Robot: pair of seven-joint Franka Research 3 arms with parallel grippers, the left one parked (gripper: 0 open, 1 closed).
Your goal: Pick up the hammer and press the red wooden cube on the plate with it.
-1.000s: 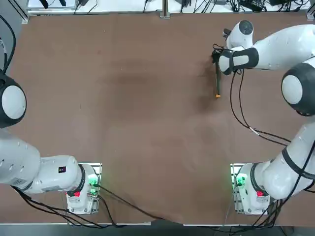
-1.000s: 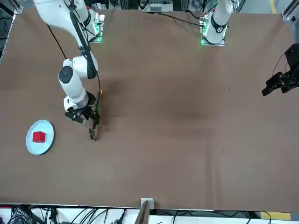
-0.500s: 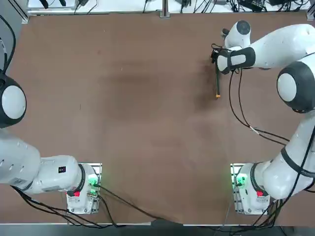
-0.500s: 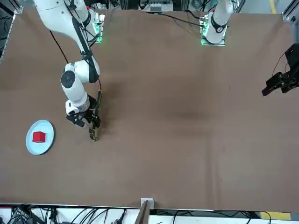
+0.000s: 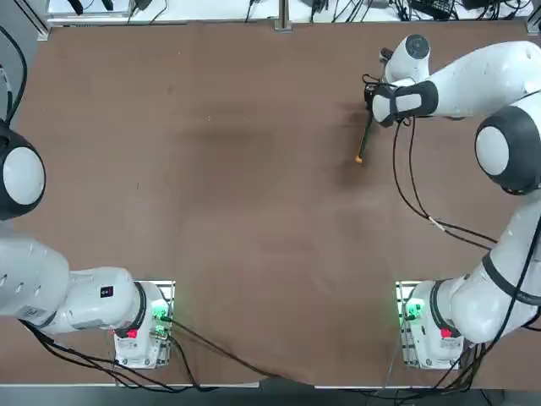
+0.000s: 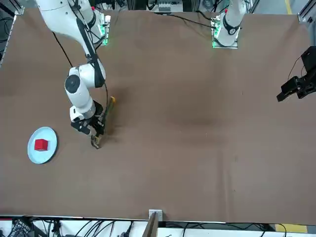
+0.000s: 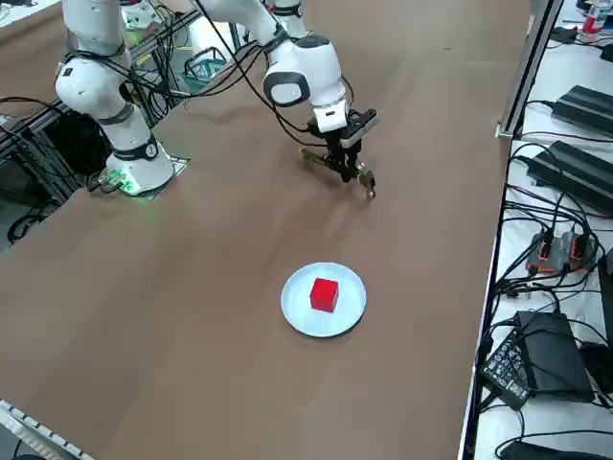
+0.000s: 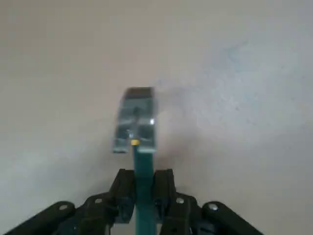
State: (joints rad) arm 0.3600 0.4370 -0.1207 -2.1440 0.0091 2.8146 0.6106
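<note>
Across the front view from the left, the plate [image 6: 36,156] comes first, a pale, bluish-white round lying on the brown table [image 6: 197,123]. On it sits the cube [image 6: 41,144], plain bright red, its edges crisp, with pale plate showing all around. Well apart to the right, the hammer's head [image 6: 95,143] hangs just beside the right gripper [image 8: 144,176]. It is shiny grey metal, darker and brownish at one end and forked into two prongs at the other, with a small yellow spot where the handle meets it. The hammer [image 8: 144,164] has a slim, straight handle of dark blue-green, and the black fingers [image 8: 123,191] are clenched on it, one against each side. The head lies beyond the fingertips, clear of them. Farthest right, the handle runs out past the other side of the gripper, slanting, and finishes in an orange tip [image 6: 113,99].
</note>
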